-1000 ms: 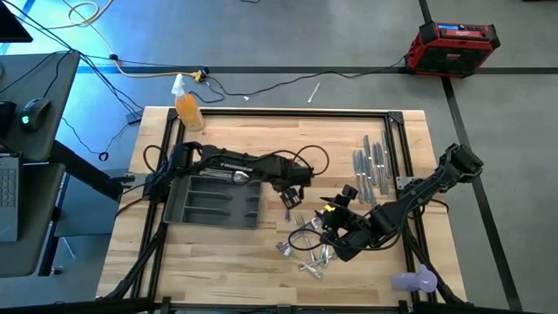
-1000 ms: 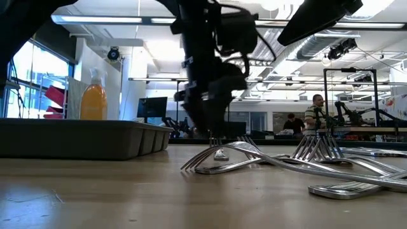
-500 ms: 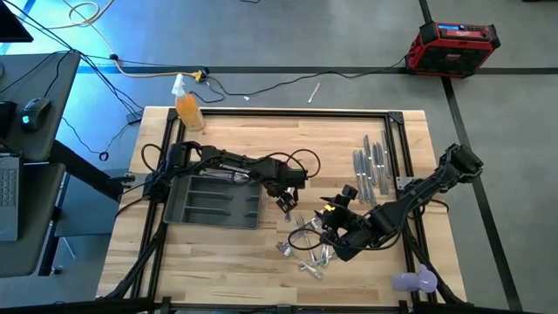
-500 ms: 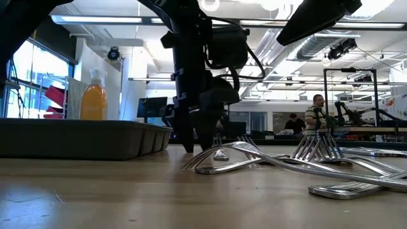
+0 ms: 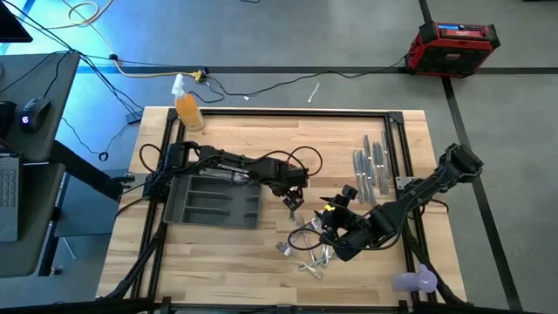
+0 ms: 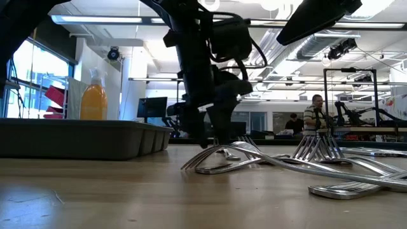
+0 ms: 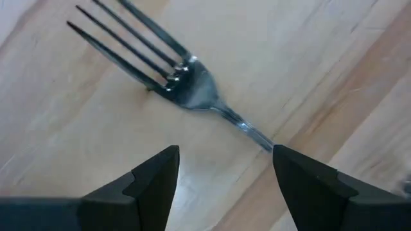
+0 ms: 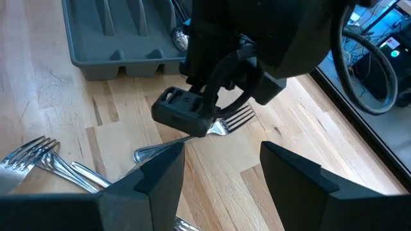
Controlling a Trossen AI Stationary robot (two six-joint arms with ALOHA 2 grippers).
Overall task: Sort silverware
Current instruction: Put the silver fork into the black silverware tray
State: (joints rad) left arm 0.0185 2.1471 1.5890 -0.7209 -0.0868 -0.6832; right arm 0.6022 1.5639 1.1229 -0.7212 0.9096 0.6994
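My left gripper (image 5: 294, 201) points down just right of the dark grey tray (image 5: 187, 209), open, its fingertips low over the table on either side of one silver fork (image 7: 186, 86). That fork lies flat on the wood, and its handle runs back beneath one fingertip. My right gripper (image 5: 336, 235) hangs open above a loose pile of forks (image 5: 305, 251) near the table's front. More silverware lies in a row (image 5: 370, 170) at the far right, and some lies in the tray. My left gripper has one fingertip (image 7: 289, 160) standing right over the fork's neck (image 7: 253, 133), where the handle passes out of sight beneath it. I cannot tell whether it touches the fork. The fork lies flat on the table.
An orange spray bottle (image 5: 187, 109) stands at the table's far left corner. A purple object (image 5: 414, 281) lies at the near right corner. Black frame rails (image 5: 397, 148) run along the table's sides. In the low view, forks (image 6: 318, 149) lie tangled to the right of the left gripper.
My left gripper has rolled about its own axis and come down a little over the single fork, staying open. The fork and the right arm have kept still.
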